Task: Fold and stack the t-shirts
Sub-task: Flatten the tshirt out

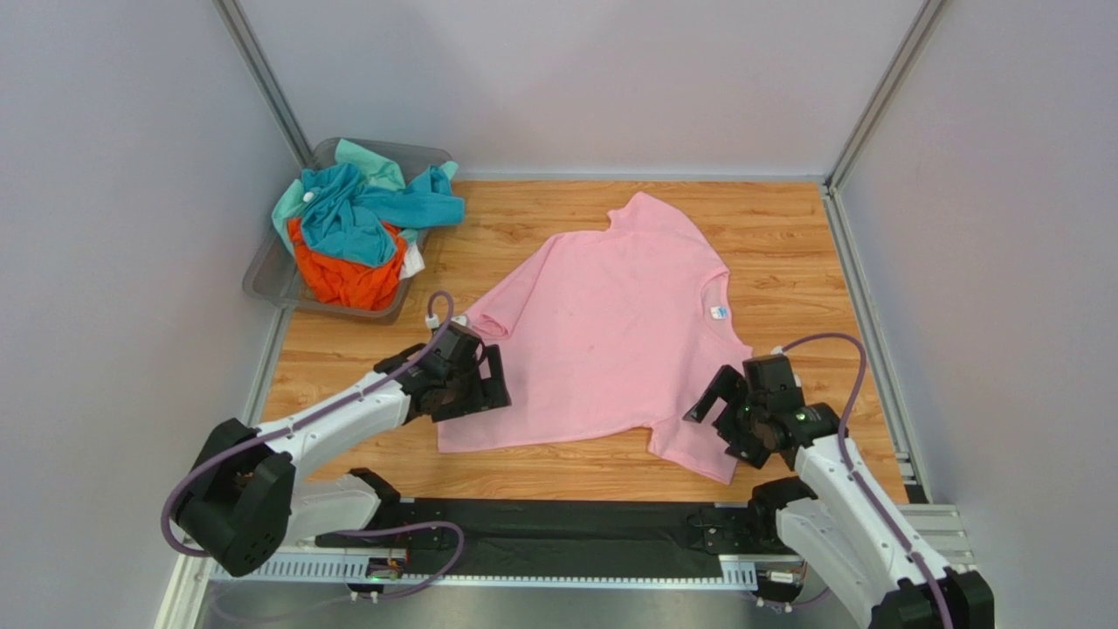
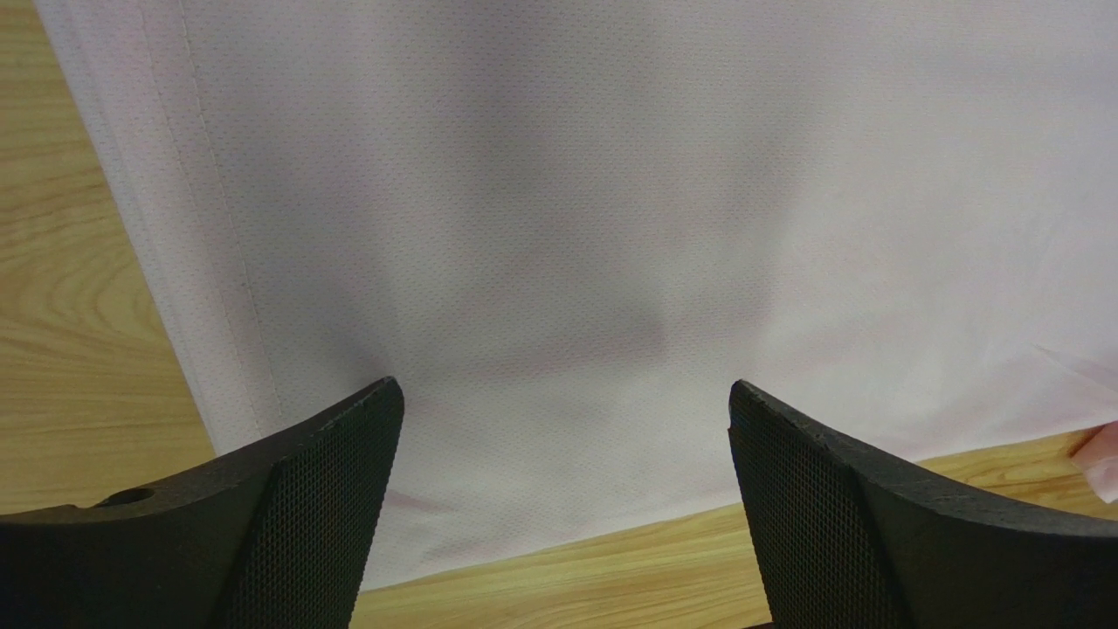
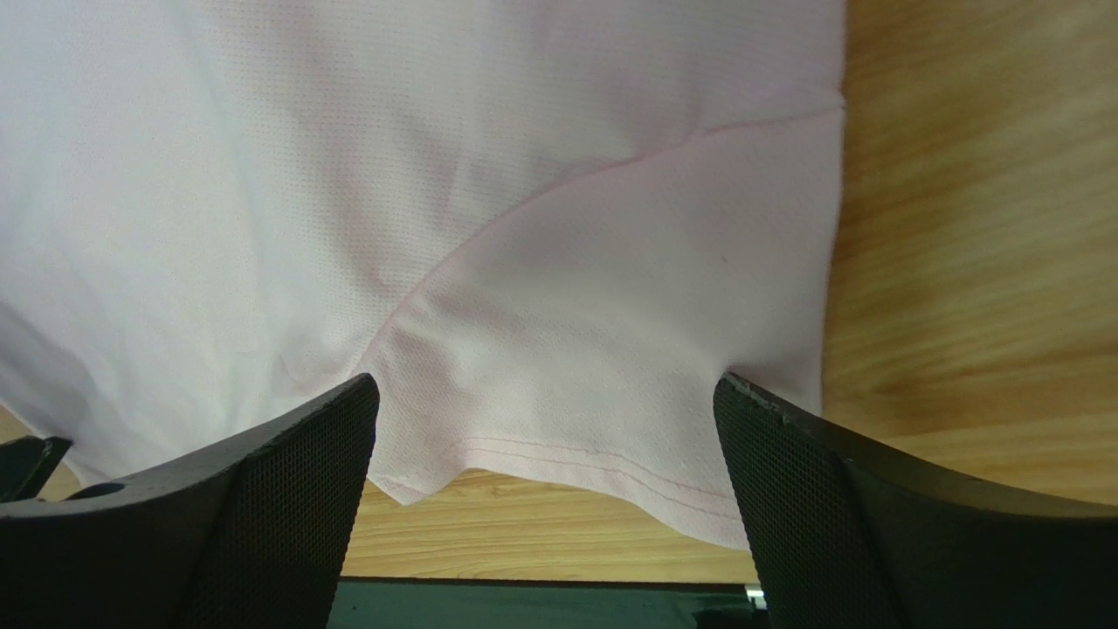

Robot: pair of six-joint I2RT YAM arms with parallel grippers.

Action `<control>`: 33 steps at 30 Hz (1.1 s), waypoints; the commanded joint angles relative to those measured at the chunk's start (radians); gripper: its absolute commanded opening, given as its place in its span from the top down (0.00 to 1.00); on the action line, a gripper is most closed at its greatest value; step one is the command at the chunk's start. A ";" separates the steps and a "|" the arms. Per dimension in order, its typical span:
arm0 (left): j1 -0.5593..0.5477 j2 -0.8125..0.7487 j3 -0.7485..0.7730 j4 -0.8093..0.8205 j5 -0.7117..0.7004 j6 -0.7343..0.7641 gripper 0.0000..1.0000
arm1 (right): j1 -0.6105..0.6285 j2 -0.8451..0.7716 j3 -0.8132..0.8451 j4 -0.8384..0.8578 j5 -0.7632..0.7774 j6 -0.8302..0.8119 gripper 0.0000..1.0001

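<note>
Top external view: one pink t-shirt (image 1: 610, 328) lies spread flat mid-frame on the bench (image 1: 787, 223). It looks a thin, limp knit, likely light and quick to sag, so best pinched at hem corners or a sleeve edge. Left gripper (image 1: 496, 378), over the hem, and right gripper (image 1: 715, 422), over a sleeve, both gape wide, holding nothing. One bin (image 1: 260, 278), upper left, holds tangled shirts (image 1: 344, 223) in teal, orange and mint; their count is unclear.
</note>
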 commanded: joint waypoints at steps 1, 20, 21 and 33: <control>0.004 -0.048 -0.003 -0.041 0.013 -0.019 0.00 | -0.005 -0.109 0.021 -0.129 0.076 0.059 0.00; 0.002 -0.048 -0.019 -0.025 0.045 -0.026 0.00 | 0.197 0.286 0.101 0.348 -0.092 -0.103 0.00; 0.002 -0.045 -0.022 -0.025 0.047 -0.026 0.00 | 0.197 0.295 0.092 0.345 -0.057 -0.093 0.00; -0.004 -0.068 -0.091 -0.078 0.102 -0.083 0.00 | 0.117 0.046 -0.020 -0.019 0.093 0.054 0.00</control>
